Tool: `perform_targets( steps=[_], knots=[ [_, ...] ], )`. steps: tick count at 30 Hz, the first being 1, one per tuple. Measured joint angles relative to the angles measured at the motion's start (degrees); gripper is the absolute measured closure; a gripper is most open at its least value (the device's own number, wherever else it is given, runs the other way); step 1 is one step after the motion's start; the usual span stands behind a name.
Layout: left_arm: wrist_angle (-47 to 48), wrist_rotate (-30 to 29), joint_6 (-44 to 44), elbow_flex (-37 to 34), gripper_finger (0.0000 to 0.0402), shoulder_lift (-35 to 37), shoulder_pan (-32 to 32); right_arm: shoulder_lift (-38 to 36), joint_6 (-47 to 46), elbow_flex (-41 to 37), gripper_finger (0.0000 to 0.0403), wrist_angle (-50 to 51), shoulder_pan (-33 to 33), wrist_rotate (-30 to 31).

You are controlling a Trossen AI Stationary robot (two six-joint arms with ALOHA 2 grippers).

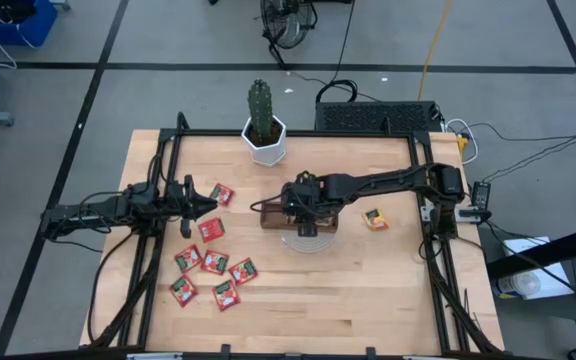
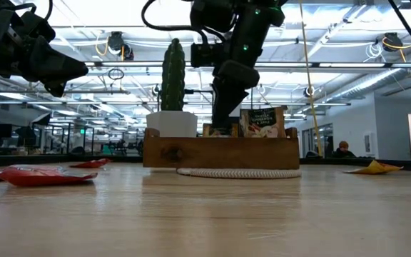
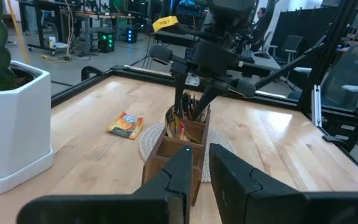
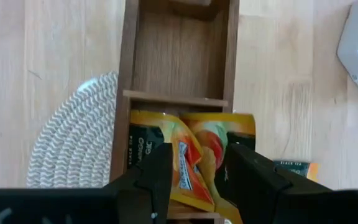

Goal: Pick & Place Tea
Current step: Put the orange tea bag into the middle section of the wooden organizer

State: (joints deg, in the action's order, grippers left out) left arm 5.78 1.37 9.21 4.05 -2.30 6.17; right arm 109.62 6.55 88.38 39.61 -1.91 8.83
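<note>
Orange-yellow tea sachet [image 4: 194,165], glossy and crumpled, stands in the wooden tray [image 4: 179,99] compartment, between the right gripper's part-open fingers. Red sachets [image 1: 213,262] lie near the left gripper [image 1: 211,203], fingers nearly together, empty.

Right arm stretched in from the right side, wrist bent straight down, right gripper [image 4: 194,177] low, jaws part-open with a sachet between them (contact unclear). Left arm extended from the left edge, roughly level, raised off the worktop; left gripper [image 3: 199,171] pointing toward the centre, jaws nearly closed, nothing held.
</note>
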Motion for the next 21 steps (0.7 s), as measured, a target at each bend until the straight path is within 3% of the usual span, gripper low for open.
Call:
perform_targets(
  steps=[5,9,21],
  knots=[
    [0.0,0.0,0.0,0.0,0.0344,0.0,0.0,0.0,0.2,0.0,0.0268,-0.5,0.0,-0.2],
    [0.0,0.0,0.0,0.0,0.0344,0.0,0.0,0.0,0.2,-2.4,0.0268,-3.5,0.0,-4.3],
    [0.0,0.0,0.0,0.0,0.0344,0.0,0.0,0.0,1.1,-8.4,0.0268,-9.2,-0.7,-4.1]
  ],
)
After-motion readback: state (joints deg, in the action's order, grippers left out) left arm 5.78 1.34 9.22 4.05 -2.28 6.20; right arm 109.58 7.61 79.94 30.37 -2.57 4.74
